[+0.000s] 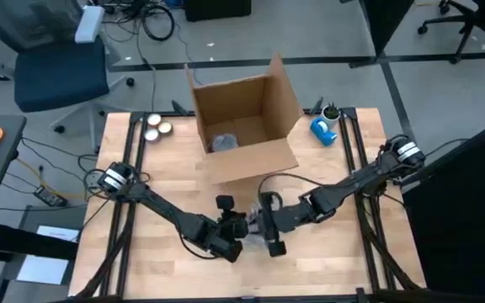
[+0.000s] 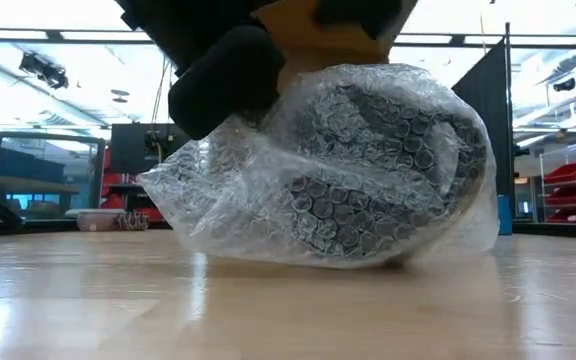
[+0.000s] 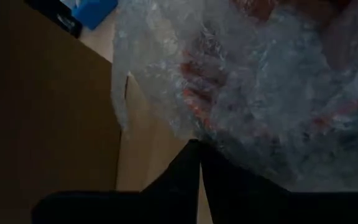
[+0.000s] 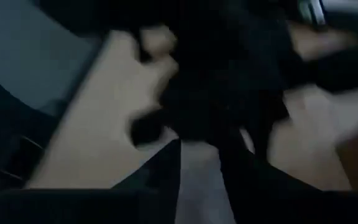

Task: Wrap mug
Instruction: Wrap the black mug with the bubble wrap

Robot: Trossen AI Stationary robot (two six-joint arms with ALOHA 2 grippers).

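Observation:
A dark mug (image 2: 388, 170) lies inside a loose bundle of clear bubble wrap (image 2: 268, 200) near the table's front middle; the bundle's underside rests on the wood. In the high view both grippers meet over it and hide it. My left gripper (image 1: 236, 225) comes from the left and is shut at the wrap's edge (image 3: 185, 118). My right gripper (image 1: 269, 227) comes from the right, close against the bundle; its wrist view is blurred. In the low view a dark gripper (image 2: 218, 80) sits on the bundle's upper left. My left gripper has its two fingers (image 3: 179, 174) shut together, with the tips at a crumpled part of the bubble wrap (image 3: 211, 144). One layer or several cannot be told. The bundle stays on the table with the wrap slack.
An open cardboard box (image 1: 247, 126) stands at the far middle with a wrapped thing (image 1: 224, 141) inside. A blue object (image 1: 324, 129) lies to its right and three round items (image 1: 154, 126) to its left. Bare wood (image 1: 335, 261) lies near the front edge.

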